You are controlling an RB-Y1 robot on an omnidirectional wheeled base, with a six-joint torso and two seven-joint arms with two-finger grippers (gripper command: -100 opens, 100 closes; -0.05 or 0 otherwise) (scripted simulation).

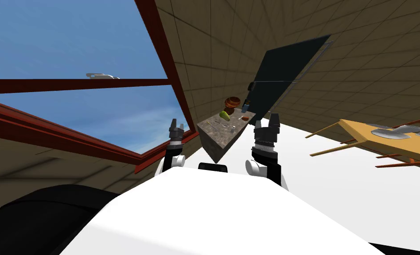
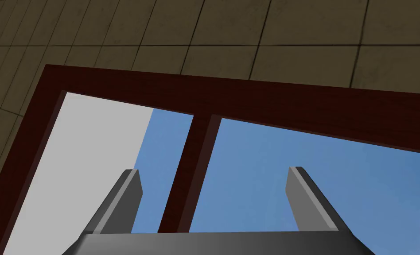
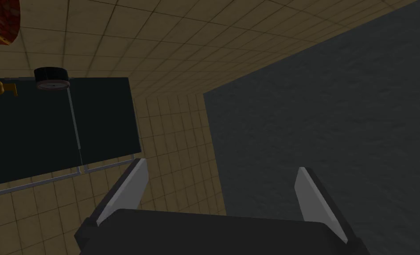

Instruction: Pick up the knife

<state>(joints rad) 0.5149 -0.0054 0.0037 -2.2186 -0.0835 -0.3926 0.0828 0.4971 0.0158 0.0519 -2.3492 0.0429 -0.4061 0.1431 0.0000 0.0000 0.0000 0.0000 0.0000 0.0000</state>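
Your left gripper [image 1: 173,123] is held up left of the desk [image 1: 218,142], fingers spread. The knife [image 1: 212,125], a thin sliver, lies on the desk top ahead. Your right gripper [image 1: 269,118] is up beside the desk's edge, spread too, with open white floor [image 1: 328,172] to its right.

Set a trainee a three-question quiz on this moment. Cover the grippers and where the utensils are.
1. True or false: the right gripper is shut on a utensil.
2. Pick one: the thin utensils lie A) on the stone-topped counter ahead of the arms; B) on a chair; C) in a sink.
3. Fill in: the left gripper has its fingers ____, with nothing between them.

Key: 1 false, its fingers stand apart and hold nothing. 2 A. 3 open.
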